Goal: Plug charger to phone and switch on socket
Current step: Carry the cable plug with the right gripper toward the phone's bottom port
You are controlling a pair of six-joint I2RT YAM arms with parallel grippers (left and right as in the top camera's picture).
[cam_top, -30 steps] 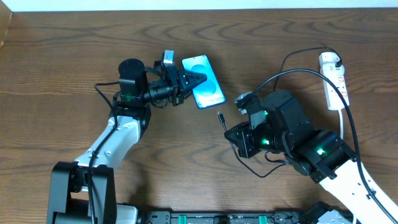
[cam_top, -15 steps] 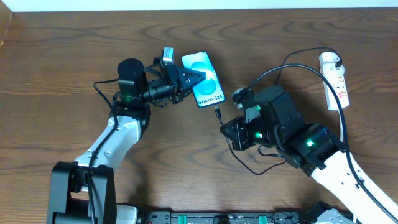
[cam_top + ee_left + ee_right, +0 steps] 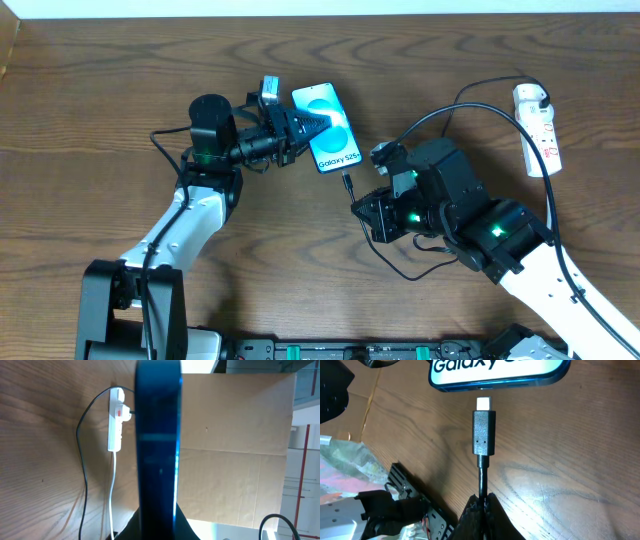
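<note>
Right tool (image 3: 481, 504) is pinching the charger (image 3: 484, 435) cable, holding its tip just short of the phone (image 3: 500, 371). Left tool (image 3: 317, 124) is clamping the phone's side; socket (image 3: 540, 130) is lying far right on the worktop (image 3: 100, 120).

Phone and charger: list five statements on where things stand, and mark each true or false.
1. The charger tip is plugged into the phone. False: it stops just short of the phone's bottom edge, with a gap showing.
2. The left jaws hold the phone. True.
3. The right jaws grip the charger by its cable, behind the connector. True.
4. The socket lies beside the phone. False: it lies far off at the right of the overhead view.
5. The phone's screen is dark. False: it is lit and shows "Galaxy".
</note>
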